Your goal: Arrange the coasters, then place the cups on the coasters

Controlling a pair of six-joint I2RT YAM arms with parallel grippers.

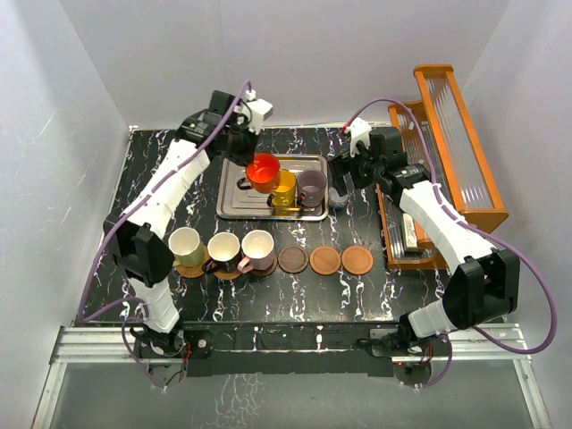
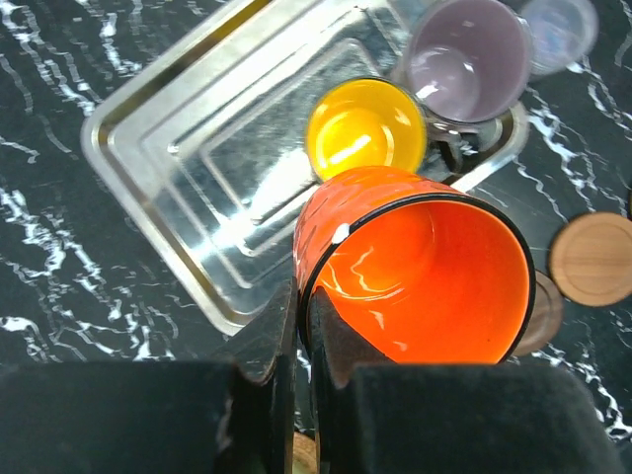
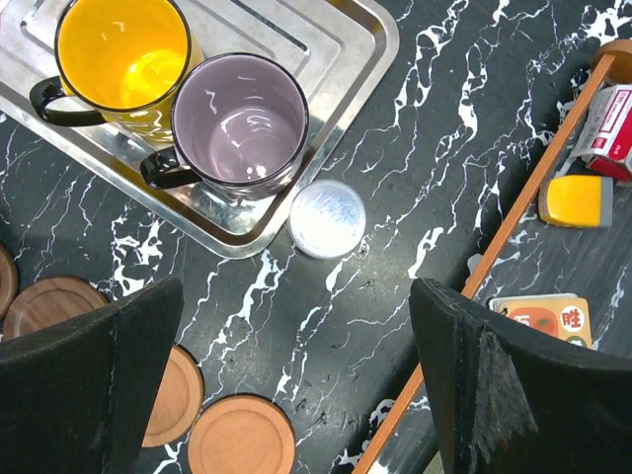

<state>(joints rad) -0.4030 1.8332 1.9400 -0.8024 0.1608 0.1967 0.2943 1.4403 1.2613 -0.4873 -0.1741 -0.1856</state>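
Left hand (image 2: 301,326) clamped on red-orange cup (image 2: 425,267) over tray (image 2: 197,148), right hand (image 3: 296,336) wide, empty, beside tray corner

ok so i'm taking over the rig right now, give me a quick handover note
Grippers: the left gripper is shut on the red-orange mug, gripping its wall and holding it over the steel tray. The right gripper is open and empty, hovering near the small lidded jar.
Done: coasters laid in a row. The cream mug, black mug and pink mug sit on the left three coasters.
Left: three bare coasters at the right of the row. Place the red-orange mug, then the yellow-orange mug and purple-grey mug, both in the tray.
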